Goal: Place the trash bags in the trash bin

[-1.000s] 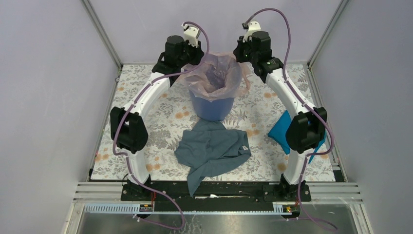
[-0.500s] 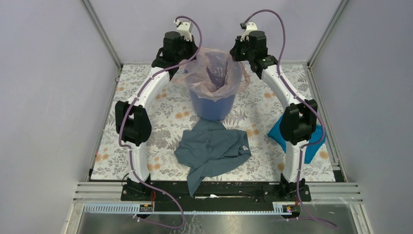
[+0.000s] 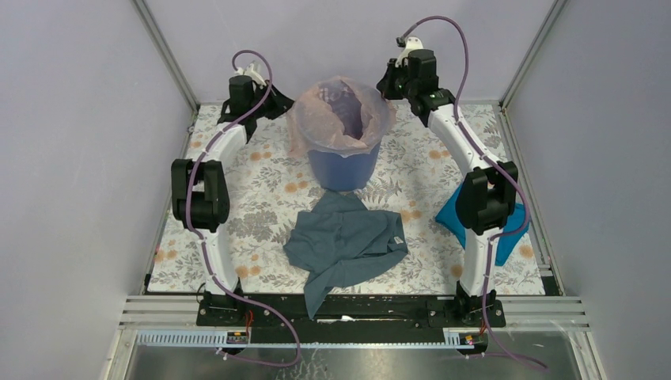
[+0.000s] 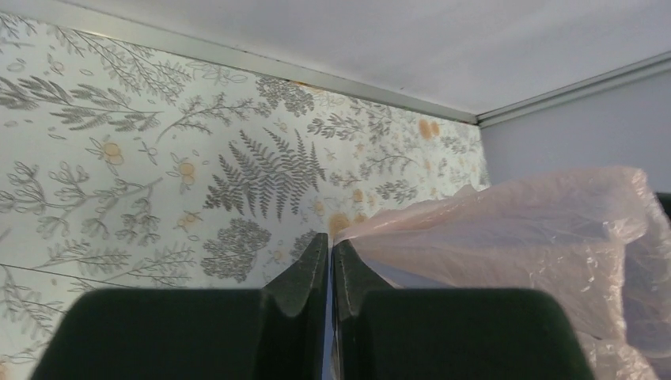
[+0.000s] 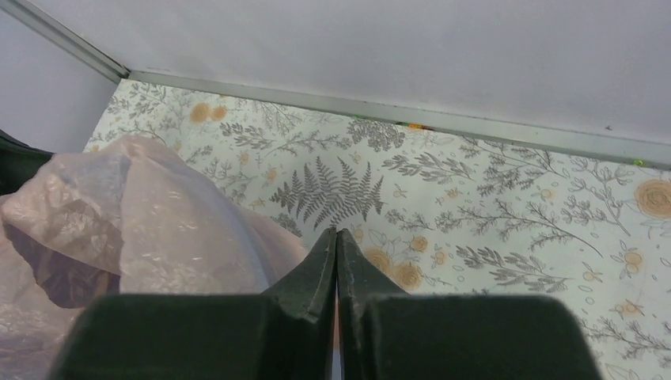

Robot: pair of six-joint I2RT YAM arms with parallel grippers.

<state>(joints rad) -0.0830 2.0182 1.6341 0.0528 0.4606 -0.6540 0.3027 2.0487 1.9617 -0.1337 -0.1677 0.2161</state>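
Note:
The blue trash bin [image 3: 343,168] stands at the back middle of the floral table. The pale pink trash bag [image 3: 332,123] lies over its rim and hangs down into it, with the mouth spread open. My left gripper [image 3: 280,102] is just left of the bin. In the left wrist view [image 4: 331,237] it is shut, with the bag's edge [image 4: 514,229] drawn to a point at its tips. My right gripper [image 3: 388,85] is at the bin's right rim. In the right wrist view [image 5: 336,232] it is shut, with pink film between the jaws and the bag [image 5: 158,222] bulging to its left.
A grey-blue garment [image 3: 344,241] lies crumpled in front of the bin. A turquoise cloth [image 3: 448,215] lies at the right, partly under the right arm. The back wall and its metal rail [image 5: 396,115] run close behind both grippers.
My left arm has swung left, away from the bin, drawing the bag's left edge out. The bag's mouth has widened over the rim. The right gripper has moved slightly down.

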